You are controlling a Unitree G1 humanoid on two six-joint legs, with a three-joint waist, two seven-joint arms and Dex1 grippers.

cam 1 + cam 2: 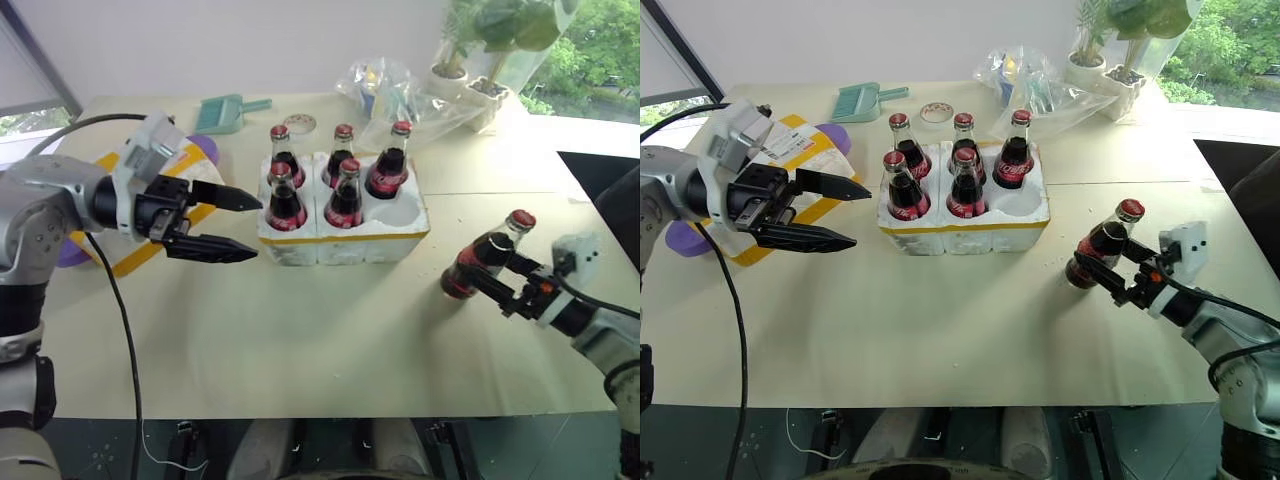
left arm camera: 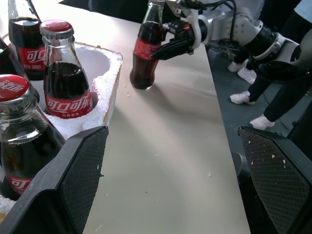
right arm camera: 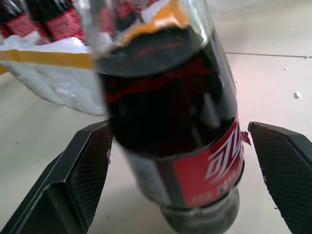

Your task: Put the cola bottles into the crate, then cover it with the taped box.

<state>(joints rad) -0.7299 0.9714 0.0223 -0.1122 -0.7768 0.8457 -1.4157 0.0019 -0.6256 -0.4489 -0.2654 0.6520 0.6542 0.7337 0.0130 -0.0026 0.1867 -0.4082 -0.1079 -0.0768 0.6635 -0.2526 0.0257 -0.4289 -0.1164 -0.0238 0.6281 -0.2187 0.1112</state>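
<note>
While five cola bottles (image 1: pixel 345 195) fill the crate (image 1: pixel 340 243), a sixth (image 1: pixel 487 256) between the wide-open right pincer (image 1: pixel 500 280).

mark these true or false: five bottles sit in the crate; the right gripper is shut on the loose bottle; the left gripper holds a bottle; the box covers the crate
Five bottles sit in the crate: true.
The right gripper is shut on the loose bottle: false, its fingers stand open around it.
The left gripper holds a bottle: false, it is open and empty beside the crate.
The box covers the crate: false, it lies on the table left of the crate.
</note>
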